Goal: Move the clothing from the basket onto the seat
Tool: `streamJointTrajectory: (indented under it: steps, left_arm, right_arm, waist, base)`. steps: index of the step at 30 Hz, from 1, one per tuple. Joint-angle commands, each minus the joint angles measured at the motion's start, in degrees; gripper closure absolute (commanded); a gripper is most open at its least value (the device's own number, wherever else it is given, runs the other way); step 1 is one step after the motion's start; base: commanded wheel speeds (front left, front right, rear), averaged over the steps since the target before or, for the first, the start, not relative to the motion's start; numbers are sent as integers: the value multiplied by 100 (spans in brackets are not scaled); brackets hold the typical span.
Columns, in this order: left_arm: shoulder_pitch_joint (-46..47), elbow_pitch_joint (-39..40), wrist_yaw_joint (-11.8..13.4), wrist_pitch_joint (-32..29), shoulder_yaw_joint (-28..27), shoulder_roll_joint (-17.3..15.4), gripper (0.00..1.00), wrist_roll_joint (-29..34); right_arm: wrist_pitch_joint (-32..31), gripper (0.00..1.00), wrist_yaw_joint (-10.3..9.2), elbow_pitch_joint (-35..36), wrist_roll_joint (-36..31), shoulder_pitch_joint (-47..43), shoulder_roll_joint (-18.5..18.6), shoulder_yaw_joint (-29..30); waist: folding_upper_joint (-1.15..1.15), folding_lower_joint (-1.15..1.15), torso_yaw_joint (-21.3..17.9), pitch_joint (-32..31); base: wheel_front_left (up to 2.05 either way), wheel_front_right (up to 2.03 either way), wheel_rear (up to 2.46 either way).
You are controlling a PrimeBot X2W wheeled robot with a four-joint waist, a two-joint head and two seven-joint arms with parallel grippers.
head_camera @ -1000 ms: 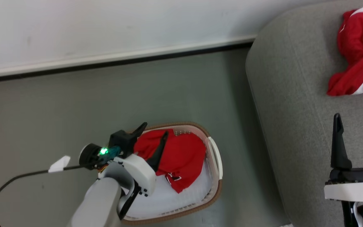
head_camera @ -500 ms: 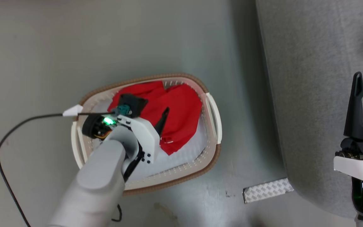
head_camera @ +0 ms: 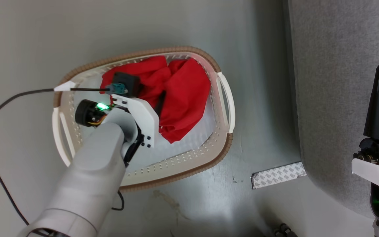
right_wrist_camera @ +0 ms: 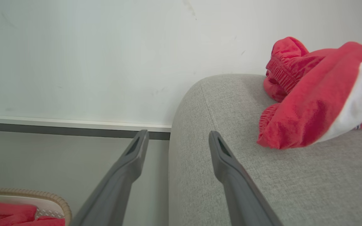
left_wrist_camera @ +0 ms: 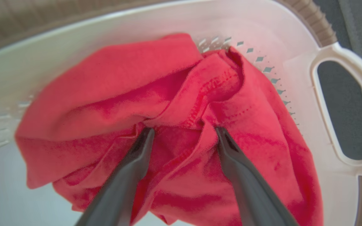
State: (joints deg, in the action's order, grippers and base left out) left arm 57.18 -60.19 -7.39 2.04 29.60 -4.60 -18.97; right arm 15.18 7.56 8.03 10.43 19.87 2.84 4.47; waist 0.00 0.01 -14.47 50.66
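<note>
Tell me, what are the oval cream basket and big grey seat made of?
The oval cream basket looks like smooth moulded plastic, with punched holes and a ribbed brown rim. The big grey seat seems upholstered in matte woven fabric; its weave shows.

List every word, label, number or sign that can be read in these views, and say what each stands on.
No text can be read.
On the red-and-white garment lying on the grey woven seat: red-outlined print at the picture's edge, cut off and too blurred to read.
On the pale strip on the floor: repeated grey marks, too small to read.
On the red garment in the cream perforated basket: no print shows.
</note>
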Motion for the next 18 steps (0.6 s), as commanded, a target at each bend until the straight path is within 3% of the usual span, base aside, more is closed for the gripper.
streamJointTrajectory:
  steps: [1,7,8,9,10,18]
  left_arm:
    - [60,-45,-11,-9,103,11,0,-99]
    - [95,-184,-11,-24,551,27,0,-382]
    - [91,-184,-11,-24,658,31,24,-429]
    - [76,-179,-11,-22,762,36,67,-492]
    - [53,-161,-11,-31,881,40,100,-550]
    - [-257,277,-11,126,1755,-120,100,-1302]
  right_arm:
    - [-5,0,-15,51,6,39,9,15]
    - [-5,0,-15,127,-19,12,9,38]
    - [-4,0,-15,134,-29,8,9,42]
    - [-5,0,-15,141,-41,6,9,47]
    - [-5,0,-15,141,-50,7,9,49]
    - [-5,0,-15,-47,-20,47,9,30]
  waist:
    - [0,-1,-32,123]
    - [0,-1,-42,288]
    - [0,-1,-42,297]
    - [0,-1,-41,302]
    - [0,-1,-42,300]
    - [0,-1,62,-235]
  base:
    - [0,0,0]
    - [0,0,0]
    - [0,0,0]
    - [0,0,0]
    - [0,0,0]
    - [0,0,0]
